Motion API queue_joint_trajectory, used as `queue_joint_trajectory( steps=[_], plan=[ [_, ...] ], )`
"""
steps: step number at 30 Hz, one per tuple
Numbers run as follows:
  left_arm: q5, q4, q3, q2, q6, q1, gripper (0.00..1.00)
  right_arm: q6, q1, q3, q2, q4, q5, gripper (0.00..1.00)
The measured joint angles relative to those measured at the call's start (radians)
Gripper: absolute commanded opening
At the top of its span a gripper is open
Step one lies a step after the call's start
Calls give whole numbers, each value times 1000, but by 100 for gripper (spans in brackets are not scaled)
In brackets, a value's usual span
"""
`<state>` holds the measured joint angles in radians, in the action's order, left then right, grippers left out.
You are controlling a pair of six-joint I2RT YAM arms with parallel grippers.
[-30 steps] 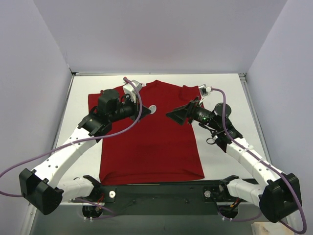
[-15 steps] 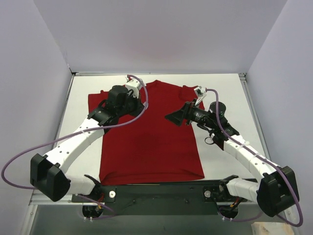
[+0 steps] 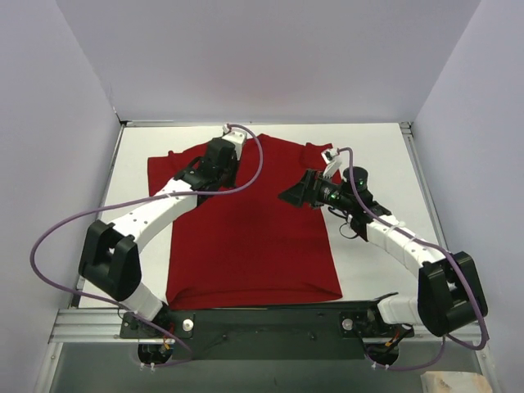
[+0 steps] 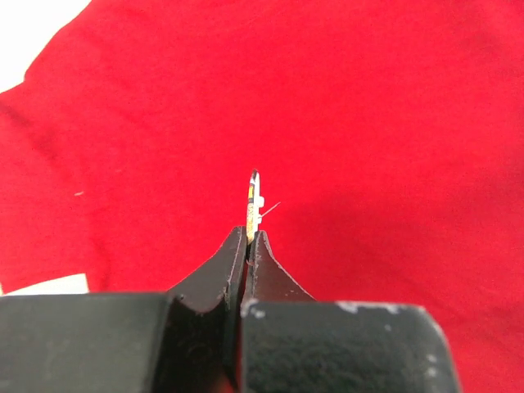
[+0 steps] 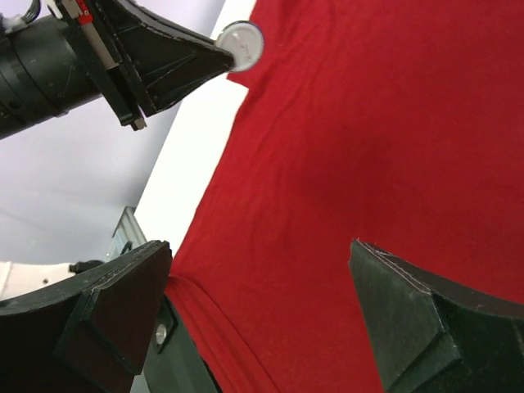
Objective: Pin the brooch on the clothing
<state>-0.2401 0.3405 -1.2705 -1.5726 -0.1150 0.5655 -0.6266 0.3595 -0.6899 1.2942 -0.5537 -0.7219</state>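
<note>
The clothing, a red T-shirt point(image 3: 254, 237), lies flat on the white table. My left gripper point(image 4: 248, 233) is shut on the brooch point(image 4: 252, 201), which stands edge-on out of the tips, a thin pin jutting to its right, just above the red cloth point(image 4: 393, 123). In the top view this gripper point(image 3: 219, 164) hovers over the shirt's upper left, near the collar, and covers the brooch. The right wrist view shows the brooch's pale round back point(image 5: 241, 42) at the left gripper's tips point(image 5: 214, 59). My right gripper point(image 5: 262, 274) is open above the shirt point(image 5: 368, 147), holding nothing; the top view puts it point(image 3: 296, 195) over the shirt's upper right.
Bare white table point(image 3: 377, 270) borders the shirt on both sides. Grey walls close in the left, back and right. A black base rail point(image 3: 270, 315) runs along the near edge. Purple cables point(image 3: 49, 246) loop off both arms.
My left arm has stretched farther back and swung left, carrying the brooch from mid-chest toward the collar. The right arm has shifted only slightly.
</note>
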Motion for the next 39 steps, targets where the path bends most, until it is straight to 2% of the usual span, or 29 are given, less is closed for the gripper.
queue_joint_trajectory(
  steps=[10, 20, 28, 39],
  plan=[
    [-276, -66, -16, -202, 214, -2, 0, 11, -43, -67, 124, 98, 12, 96],
    [-473, -165, -137, -426, 471, -35, 0, 30, -53, -190, 254, 220, 22, 97],
    [-542, -169, -198, -513, 534, -89, 0, 58, -58, -218, 261, 320, 64, 97],
    [-670, -157, -312, -652, 584, -91, 0, 76, -71, -225, 273, 366, 93, 97]
  ],
)
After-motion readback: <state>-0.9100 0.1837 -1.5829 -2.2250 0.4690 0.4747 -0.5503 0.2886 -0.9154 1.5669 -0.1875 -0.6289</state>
